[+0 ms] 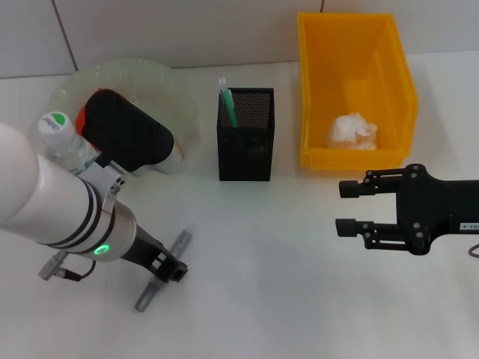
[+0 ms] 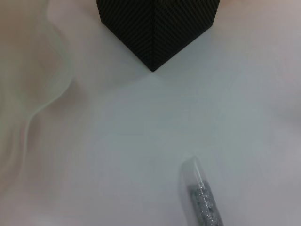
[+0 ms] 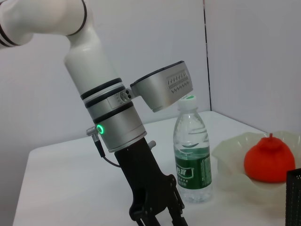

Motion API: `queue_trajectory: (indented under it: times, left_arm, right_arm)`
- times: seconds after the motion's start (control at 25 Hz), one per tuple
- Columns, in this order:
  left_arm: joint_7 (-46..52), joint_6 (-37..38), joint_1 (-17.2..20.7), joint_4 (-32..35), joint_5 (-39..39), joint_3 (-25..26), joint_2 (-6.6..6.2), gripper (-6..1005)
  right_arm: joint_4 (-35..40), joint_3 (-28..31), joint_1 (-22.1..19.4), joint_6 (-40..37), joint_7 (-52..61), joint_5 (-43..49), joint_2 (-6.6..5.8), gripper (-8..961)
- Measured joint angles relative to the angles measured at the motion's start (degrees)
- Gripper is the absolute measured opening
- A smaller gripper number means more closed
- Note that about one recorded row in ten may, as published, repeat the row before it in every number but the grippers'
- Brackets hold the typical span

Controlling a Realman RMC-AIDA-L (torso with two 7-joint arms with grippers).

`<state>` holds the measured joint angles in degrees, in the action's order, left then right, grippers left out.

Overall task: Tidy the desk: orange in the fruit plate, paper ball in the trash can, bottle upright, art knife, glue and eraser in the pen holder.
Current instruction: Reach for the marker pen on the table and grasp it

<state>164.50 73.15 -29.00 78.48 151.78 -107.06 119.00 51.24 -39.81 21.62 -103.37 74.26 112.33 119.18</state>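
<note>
Spread jaws on right gripper, hovering at right of head frame, below yellow trash can containing paper ball. Left gripper low at lower left over grey art knife; jaws part open. Bottle upright at left. Orange in fruit plate. Pen holder at upper centre, green-tipped stick inside.

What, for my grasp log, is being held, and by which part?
Right gripper is open and empty. Left gripper is down at the grey stick's middle; a closed grip on it cannot be told.
</note>
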Motion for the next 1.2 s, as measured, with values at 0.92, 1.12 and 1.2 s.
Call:
queue_trajectory:
  times: [0.92, 1.12, 1.2]
  left_arm:
    - [0.20, -0.03, -0.20, 0.00, 0.00, -0.07, 0.09, 396]
    - [0.26, 0.00, -0.27, 0.00, -0.07, 0.42, 0.09, 320]
    - [0.28, 0.02, -0.27, 0.00, -0.17, 0.58, 0.09, 283]
  right_arm:
    - [-0.18, 0.00, 0.15, 0.76, 0.01, 0.00, 0.00, 573]
    - [-0.18, 0.00, 0.17, 0.83, 0.01, 0.00, 0.00, 574]
    - [-0.18, 0.00, 0.22, 0.93, 0.01, 0.00, 0.00, 574]
